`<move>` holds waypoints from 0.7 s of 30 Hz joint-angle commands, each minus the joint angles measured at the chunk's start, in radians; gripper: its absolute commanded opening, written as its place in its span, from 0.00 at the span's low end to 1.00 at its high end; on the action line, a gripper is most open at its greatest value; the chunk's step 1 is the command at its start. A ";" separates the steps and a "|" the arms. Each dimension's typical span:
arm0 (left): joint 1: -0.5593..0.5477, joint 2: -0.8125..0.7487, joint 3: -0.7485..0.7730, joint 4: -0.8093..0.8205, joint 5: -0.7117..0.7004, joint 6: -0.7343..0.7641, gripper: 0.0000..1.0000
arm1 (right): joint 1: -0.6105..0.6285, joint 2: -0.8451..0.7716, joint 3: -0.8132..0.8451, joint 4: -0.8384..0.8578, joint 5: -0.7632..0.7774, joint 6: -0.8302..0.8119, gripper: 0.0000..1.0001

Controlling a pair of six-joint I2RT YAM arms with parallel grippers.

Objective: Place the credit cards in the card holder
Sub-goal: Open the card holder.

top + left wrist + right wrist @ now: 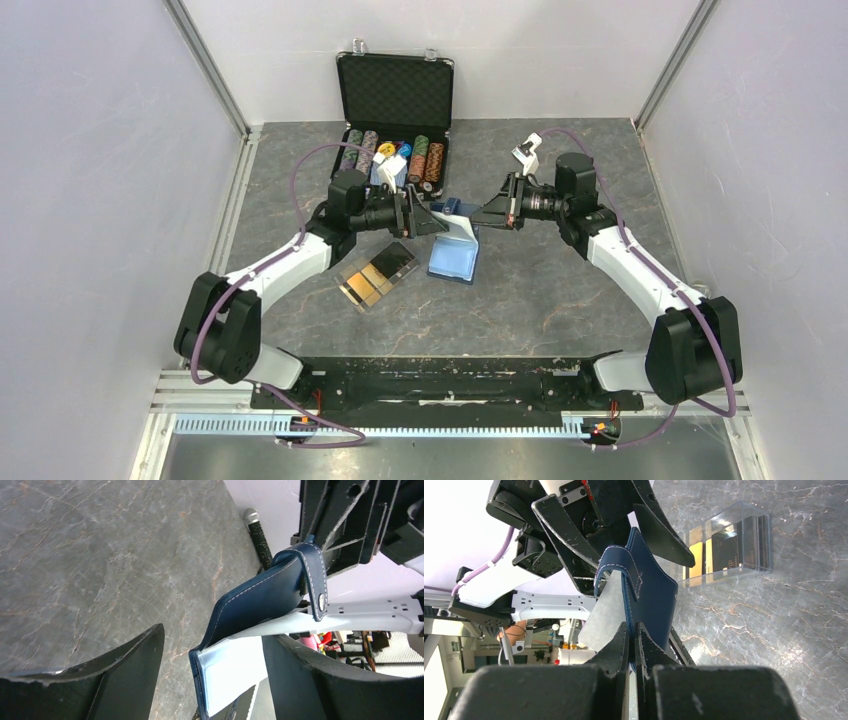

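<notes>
The navy card holder (455,258) is held unfolded above mid-table, its lower half hanging with the light blue pockets up and its upper flap raised. My right gripper (482,214) is shut on that raised flap (649,590), jaws pinched on its edge (631,630). My left gripper (432,222) faces it from the left, open. In the left wrist view the holder (265,600) stands between the spread fingers (125,680), which do not touch it. Gold and dark credit cards (378,275) lie in a clear tray (764,525), left of the holder; they also show in the right wrist view (724,550).
A black briefcase (395,90) stands open at the back, with rows of poker chips (425,160) and a blue deck in it. Grey walls with metal rails enclose the table on the left, right and back.
</notes>
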 commanded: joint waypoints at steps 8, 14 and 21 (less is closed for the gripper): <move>0.001 0.032 0.000 0.251 0.130 -0.179 0.45 | -0.001 0.010 -0.008 0.113 -0.053 0.072 0.00; 0.014 0.007 -0.024 0.274 0.110 -0.206 0.21 | 0.000 0.014 -0.038 0.111 -0.055 0.071 0.00; 0.032 -0.008 -0.008 0.227 0.112 -0.212 0.02 | -0.001 0.023 -0.022 0.037 -0.034 -0.004 0.25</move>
